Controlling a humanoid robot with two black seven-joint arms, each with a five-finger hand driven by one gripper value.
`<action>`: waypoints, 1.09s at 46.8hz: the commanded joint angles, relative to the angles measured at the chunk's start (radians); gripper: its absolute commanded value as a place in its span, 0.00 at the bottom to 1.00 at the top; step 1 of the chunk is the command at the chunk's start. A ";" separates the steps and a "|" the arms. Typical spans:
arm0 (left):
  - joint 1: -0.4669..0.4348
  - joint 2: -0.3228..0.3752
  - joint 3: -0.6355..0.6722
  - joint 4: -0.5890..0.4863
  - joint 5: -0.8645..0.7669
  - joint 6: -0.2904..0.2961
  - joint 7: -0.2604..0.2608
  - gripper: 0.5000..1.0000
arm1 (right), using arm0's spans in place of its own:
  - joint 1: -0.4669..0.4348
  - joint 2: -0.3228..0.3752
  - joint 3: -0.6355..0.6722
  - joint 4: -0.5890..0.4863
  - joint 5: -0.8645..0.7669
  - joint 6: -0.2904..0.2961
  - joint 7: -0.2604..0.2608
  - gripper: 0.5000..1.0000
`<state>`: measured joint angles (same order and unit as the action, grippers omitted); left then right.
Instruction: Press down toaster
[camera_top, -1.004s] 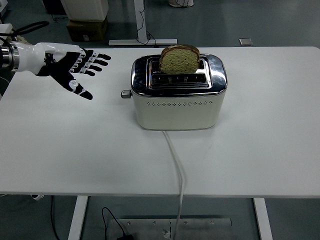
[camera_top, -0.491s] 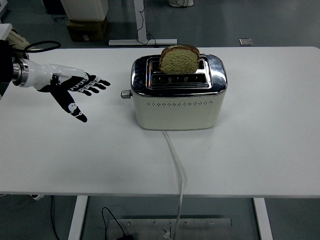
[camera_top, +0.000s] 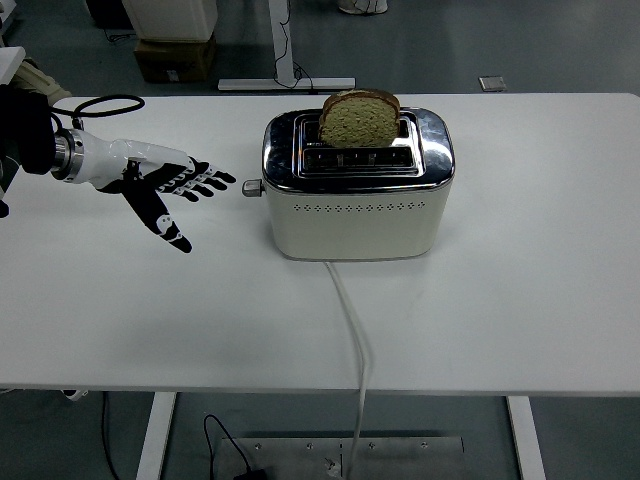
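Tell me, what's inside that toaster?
A slice of bread stands in the toaster's far slot, its top sticking out. The near slot looks empty. The bread's lower part is hidden.

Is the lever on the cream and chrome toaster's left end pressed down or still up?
Up. The lever sits near the top of the toaster, the bread slice stands high out of its slot, and the left hand hasn't touched it.

The left hand (camera_top: 160, 185) has a white shell over its back and black fingers (camera_top: 205, 183) dotted with small white marks at the joints. A silver metal ring joins the wrist to a black forearm — and a black cable loops above it.
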<state>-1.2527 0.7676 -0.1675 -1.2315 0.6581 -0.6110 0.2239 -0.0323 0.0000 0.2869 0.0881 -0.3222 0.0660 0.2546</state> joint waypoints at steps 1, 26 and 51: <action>0.006 -0.007 0.000 0.006 0.000 0.000 0.000 1.00 | 0.000 0.000 0.000 -0.001 0.000 0.000 0.000 1.00; 0.009 -0.065 -0.001 0.059 0.000 0.004 -0.003 1.00 | 0.000 0.000 0.000 -0.001 0.000 0.000 0.000 1.00; 0.036 -0.090 -0.001 0.066 0.000 0.027 -0.005 1.00 | 0.000 0.000 -0.002 -0.001 0.000 0.000 0.000 1.00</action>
<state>-1.2219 0.6789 -0.1690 -1.1656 0.6581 -0.5858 0.2208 -0.0324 0.0000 0.2853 0.0874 -0.3221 0.0660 0.2546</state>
